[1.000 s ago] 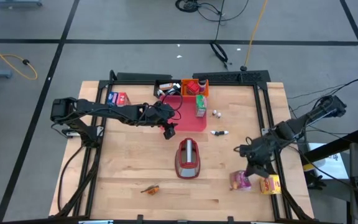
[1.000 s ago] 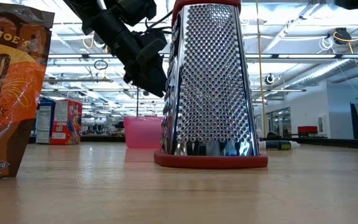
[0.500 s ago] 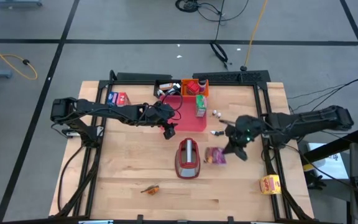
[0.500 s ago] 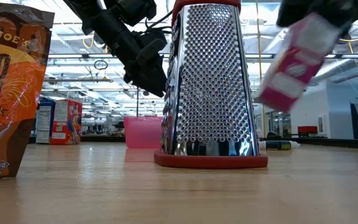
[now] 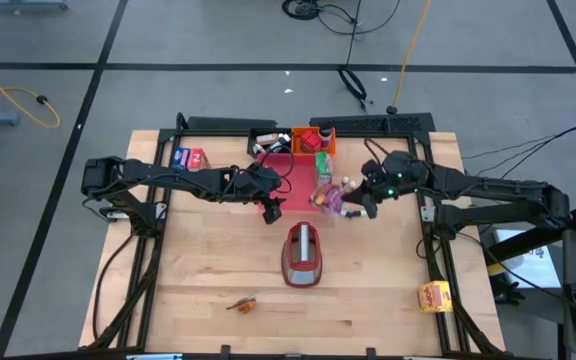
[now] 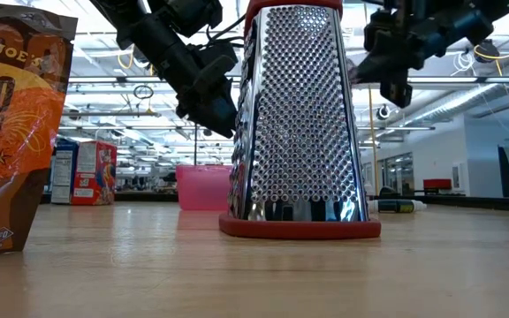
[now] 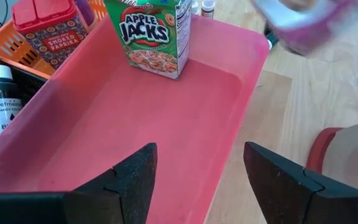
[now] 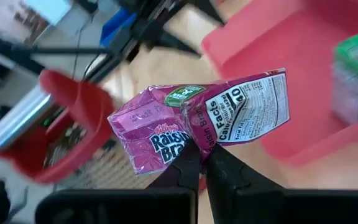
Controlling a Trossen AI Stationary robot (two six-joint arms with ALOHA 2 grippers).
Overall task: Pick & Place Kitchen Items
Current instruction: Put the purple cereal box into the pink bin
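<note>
High view: the right tool grips the pink carton beside the pinkish-red tray; the left tool hangs open.

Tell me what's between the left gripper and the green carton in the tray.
Nothing: in the left wrist view, only bare tray floor separates the open left gripper from the green carton.

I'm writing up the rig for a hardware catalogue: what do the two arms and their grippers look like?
Both arms are dark, slim and jointed. The left gripper has two broad, flat black fingers; the right gripper has similar black fingers. A small green light glows on the right arm.
</note>
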